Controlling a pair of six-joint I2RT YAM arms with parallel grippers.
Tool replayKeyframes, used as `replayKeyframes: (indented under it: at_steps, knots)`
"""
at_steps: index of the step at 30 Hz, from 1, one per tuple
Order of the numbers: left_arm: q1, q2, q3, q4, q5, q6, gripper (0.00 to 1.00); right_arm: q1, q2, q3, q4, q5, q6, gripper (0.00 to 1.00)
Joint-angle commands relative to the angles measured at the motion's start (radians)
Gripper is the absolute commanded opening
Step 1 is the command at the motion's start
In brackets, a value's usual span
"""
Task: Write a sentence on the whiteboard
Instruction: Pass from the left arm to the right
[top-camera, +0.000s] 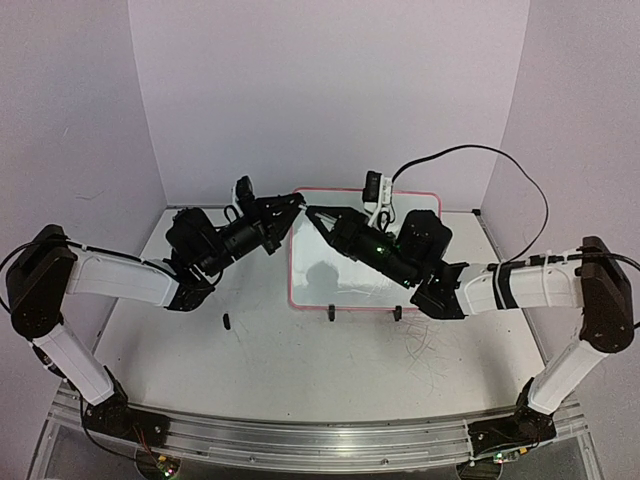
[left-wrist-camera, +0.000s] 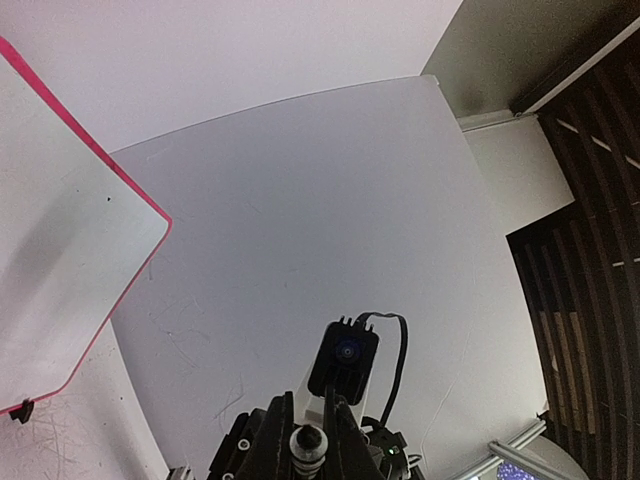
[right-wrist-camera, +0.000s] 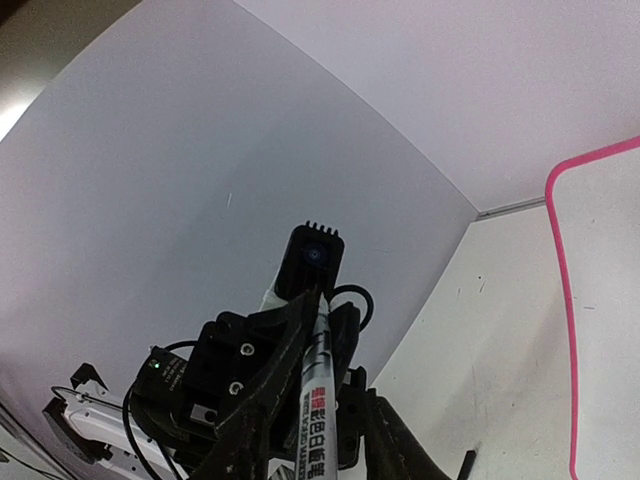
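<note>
The left jaws are clamped on a marker (right-wrist-camera: 318, 400), whose round white end is seen between them in the left wrist view. The right jaws are set to either side of the same marker's white printed barrel; whether they are pressed against it cannot be told. The two sets of jaws are held tip to tip, raised above the far left corner of the whiteboard (top-camera: 340, 275). The whiteboard is laid on the white counter (top-camera: 160, 350), at its middle and toward the back wall. Its pink-red frame is rounded at the corners, and two small black clips (top-camera: 331, 314) are fixed on its near edge. Its right part is covered by the right arm (top-camera: 520, 285). A small black piece (top-camera: 227, 321) is seen on the counter left of the board's near corner, apart from it.
</note>
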Motion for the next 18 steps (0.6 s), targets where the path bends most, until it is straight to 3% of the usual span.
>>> replayKeyframes:
  at_steps: [1, 18]
  knots:
    - [-0.008, 0.012, 0.01, 0.065, -0.018, -0.014, 0.0, -0.003, 0.034, 0.06, 0.083, 0.027, -0.009, 0.29]
    - [-0.025, 0.041, 0.019, 0.094, -0.037, -0.032, 0.0, -0.001, 0.077, 0.097, 0.134, 0.06, -0.001, 0.12]
